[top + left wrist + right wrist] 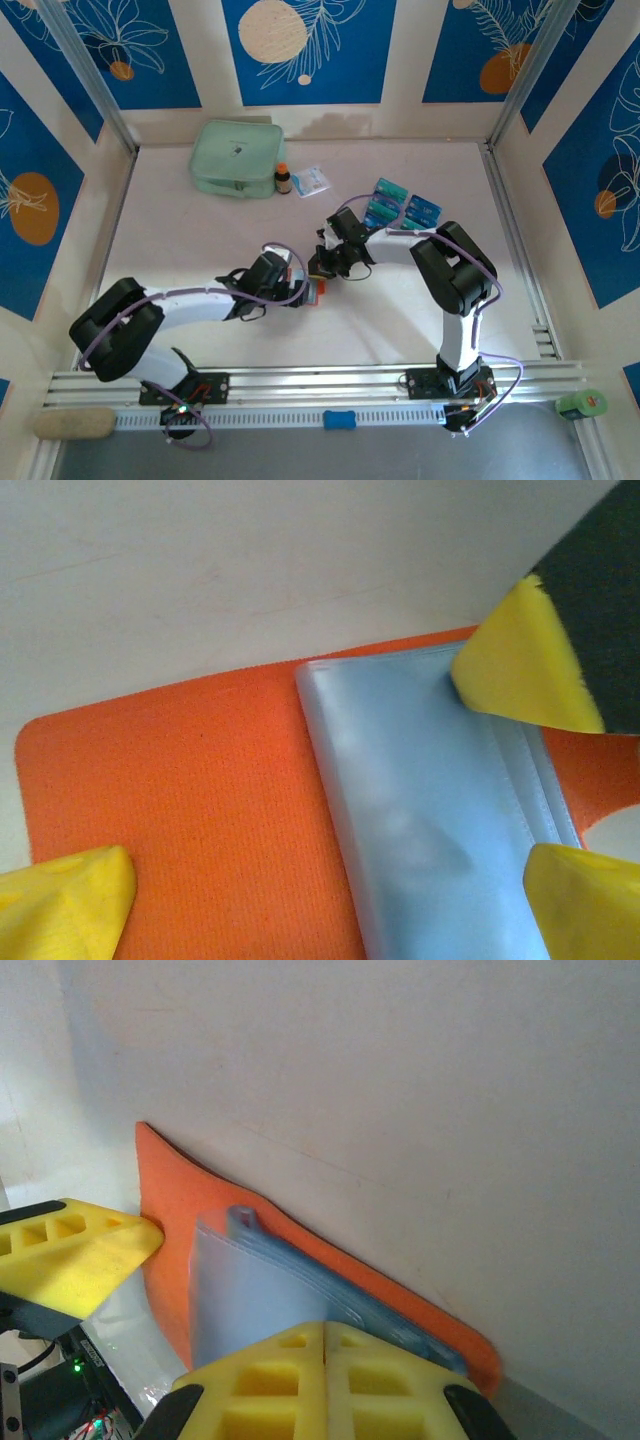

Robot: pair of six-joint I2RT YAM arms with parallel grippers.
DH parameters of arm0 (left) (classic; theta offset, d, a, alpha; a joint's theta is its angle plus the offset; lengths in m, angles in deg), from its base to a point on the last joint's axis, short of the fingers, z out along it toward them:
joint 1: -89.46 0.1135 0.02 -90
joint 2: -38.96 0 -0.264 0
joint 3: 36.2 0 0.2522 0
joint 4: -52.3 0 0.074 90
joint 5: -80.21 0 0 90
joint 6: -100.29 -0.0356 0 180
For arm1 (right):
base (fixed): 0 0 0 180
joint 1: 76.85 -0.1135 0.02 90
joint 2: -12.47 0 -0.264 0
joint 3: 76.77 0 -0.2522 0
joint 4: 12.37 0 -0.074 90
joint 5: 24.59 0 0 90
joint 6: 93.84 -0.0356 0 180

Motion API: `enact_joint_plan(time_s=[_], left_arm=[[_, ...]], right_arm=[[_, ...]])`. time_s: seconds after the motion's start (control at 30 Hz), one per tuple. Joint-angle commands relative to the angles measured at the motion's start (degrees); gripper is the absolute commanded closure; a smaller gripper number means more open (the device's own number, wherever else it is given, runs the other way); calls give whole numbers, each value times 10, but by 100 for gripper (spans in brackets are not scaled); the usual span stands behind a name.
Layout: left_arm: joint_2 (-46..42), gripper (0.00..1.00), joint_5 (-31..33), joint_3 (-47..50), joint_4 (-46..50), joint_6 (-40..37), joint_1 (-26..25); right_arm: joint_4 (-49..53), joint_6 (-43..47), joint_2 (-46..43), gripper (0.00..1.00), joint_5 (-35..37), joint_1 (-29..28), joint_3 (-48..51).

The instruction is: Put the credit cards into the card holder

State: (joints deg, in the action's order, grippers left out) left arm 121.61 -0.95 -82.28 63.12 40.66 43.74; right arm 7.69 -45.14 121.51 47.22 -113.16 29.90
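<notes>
Can catch just an orange sliver of the card holder [319, 292] near the table's [200, 240] middle, buried otherwise under the left gripper [303, 283] and right gripper [322, 268]. From the left wrist, cut off by the bottom edge, clear pockets [420, 820] and all. Can't read the credit cards [421, 210] nearer the far edge, too small

Light falls bright and even from above, washing the table [200, 240] pale around the holder [316, 291]. Soft shadows lie just beside it. Up close my yellow fingers [70, 900] blur at its edges, and its pockets [420, 810] glare milky.
</notes>
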Motion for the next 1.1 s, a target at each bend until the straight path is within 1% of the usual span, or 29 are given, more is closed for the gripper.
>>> enact_joint_plan(time_s=[0.0, 0.17, 0.27, 0.63, 0.87, 0.97, 1.07], left_arm=[[-15, 2, 25, 17, 29, 17, 5], [-19, 8, 25, 25, 22, 17, 6], [-18, 9, 21, 29, 15, 18, 5], [-23, 0, 14, 36, -7, 16, 6], [-29, 0, 24, 42, -3, 23, 7], [-36, 5, 34, 48, 0, 31, 6], [-45, 15, 36, 57, -6, 35, 6]], right_arm=[[20, 4, 6, 100, -4, 0, -9], [20, 4, 6, 100, -5, 0, -11], [19, 3, 6, 100, -8, 0, -12], [16, -3, 24, 100, -14, -16, -30], [16, -8, 36, 100, -18, -26, -42], [15, -8, 37, 100, -17, -28, -45], [19, -6, 35, 100, -15, -28, -46]])
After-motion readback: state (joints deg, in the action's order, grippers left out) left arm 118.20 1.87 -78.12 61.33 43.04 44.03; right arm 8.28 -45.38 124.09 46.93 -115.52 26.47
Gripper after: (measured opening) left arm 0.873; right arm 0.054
